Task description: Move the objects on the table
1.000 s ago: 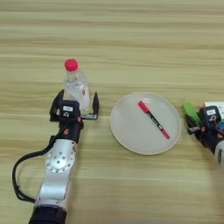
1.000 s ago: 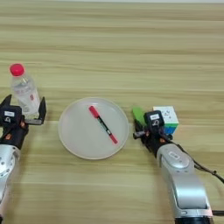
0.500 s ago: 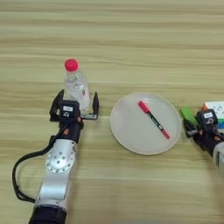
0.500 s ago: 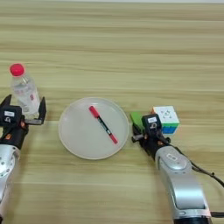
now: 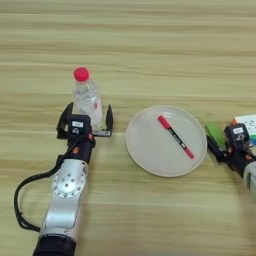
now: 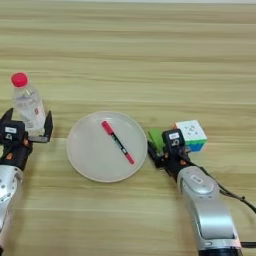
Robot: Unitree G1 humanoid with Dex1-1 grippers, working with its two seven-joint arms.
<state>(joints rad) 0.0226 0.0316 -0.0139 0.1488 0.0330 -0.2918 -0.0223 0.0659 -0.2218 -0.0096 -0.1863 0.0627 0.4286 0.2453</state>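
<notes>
Left gripper (image 5: 86, 119) is spread wide around the bottle (image 5: 87, 99) (not squeezing yet); right gripper (image 6: 162, 146) at the block (image 6: 156, 138), can't tell its grip.

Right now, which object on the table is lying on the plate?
The pen, lying slantwise on the plate. The bottle, green block and cube all sit on the bare table.

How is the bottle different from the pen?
The bottle stands upright on the table; the pen lies flat on the plate. The bottle is clear and fat; the pen is thin and red-and-black. Both have red on them.
</notes>
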